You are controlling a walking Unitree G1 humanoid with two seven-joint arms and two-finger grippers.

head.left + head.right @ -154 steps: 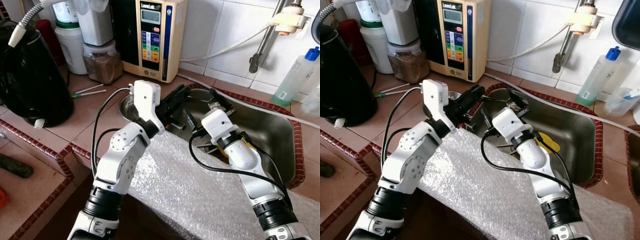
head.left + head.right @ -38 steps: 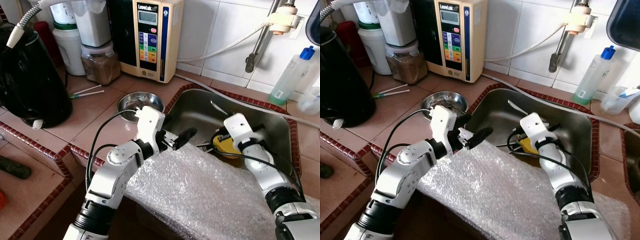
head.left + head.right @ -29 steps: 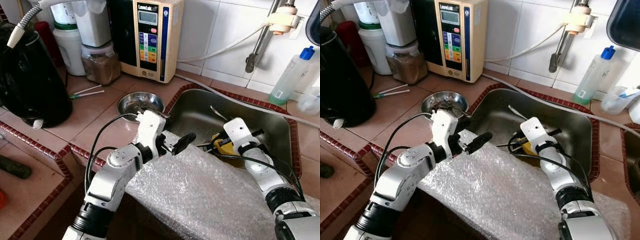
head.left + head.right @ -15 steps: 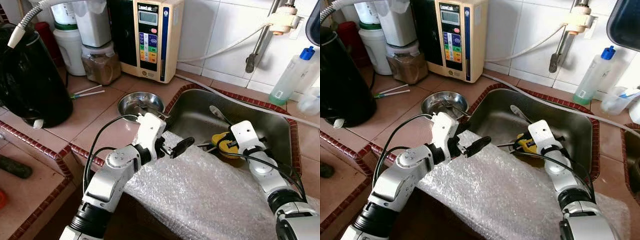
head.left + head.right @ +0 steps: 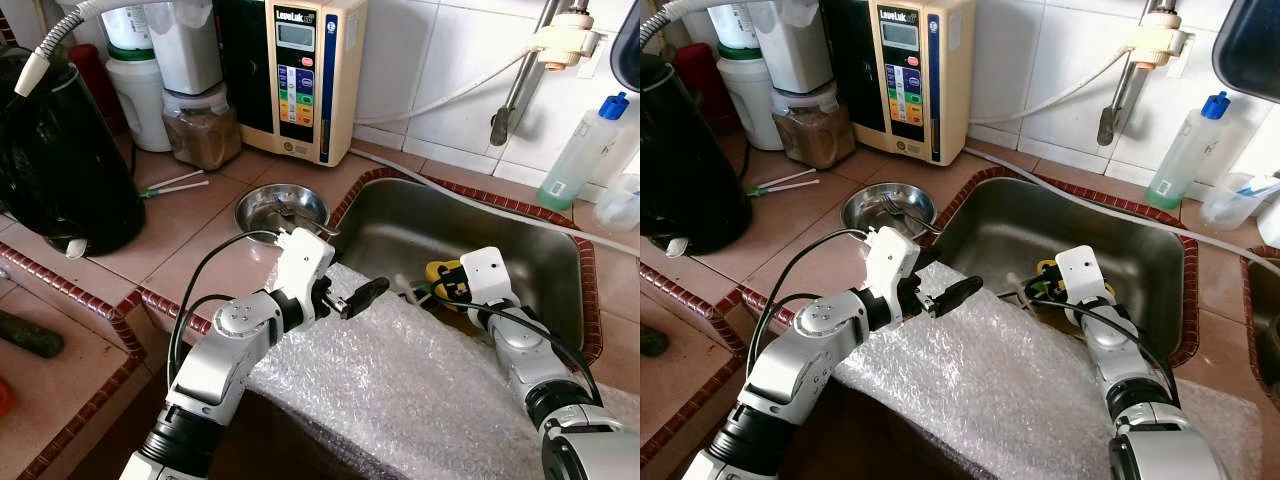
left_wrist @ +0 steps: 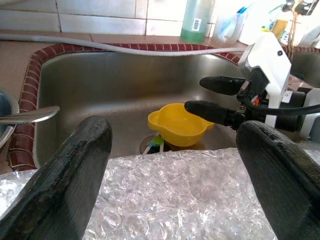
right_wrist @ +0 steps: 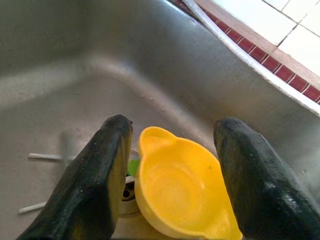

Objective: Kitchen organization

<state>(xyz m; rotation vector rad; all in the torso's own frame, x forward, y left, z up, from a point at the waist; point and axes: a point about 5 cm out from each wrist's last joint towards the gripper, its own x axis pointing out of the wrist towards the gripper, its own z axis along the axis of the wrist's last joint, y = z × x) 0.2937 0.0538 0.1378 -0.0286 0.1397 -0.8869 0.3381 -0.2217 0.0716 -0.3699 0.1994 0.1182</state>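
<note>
**Right tool hanging open over a yellow bowl in the sink**

The right tool (image 7: pixel 170 165) is hanging inside the sink (image 5: pixel 520 250) with its two black fingers (image 7: pixel 100 175) spread wide apart, holding nothing. Between and below them is lying the yellow bowl (image 7: pixel 182 192), a small glossy plastic cup-shape with a pouring lip at one end, sitting open side up on the sink floor beside the drain. A bit of green and some thin white sticks (image 7: pixel 42 156) are lying by the drain next to it. In the left wrist view the right tool's fingers are pointing over the bowl's rim, near it, but whether they are touching it is not clear.

The left tool (image 5: pixel 362 293) is hovering over the near edge of the sink, above the bubble wrap (image 5: pixel 420 390) that is draped over the front of the desk (image 5: pixel 190 230). Its fingers (image 6: pixel 65 185) are also standing well apart and are gripping nothing.

On the tiled desk left of the sink is sitting a small steel dish (image 5: pixel 270 205) with a fork resting in it. Further back are standing a beige water unit (image 5: pixel 300 70), a jar of brown stuff (image 5: pixel 205 125) and white containers. A large black kettle (image 5: pixel 60 160) is standing at the far left. Behind the sink a hose (image 5: pixel 450 95) is running along the tiled wall, and a green bottle with a blue cap (image 5: pixel 585 150) is standing at the right.
</note>
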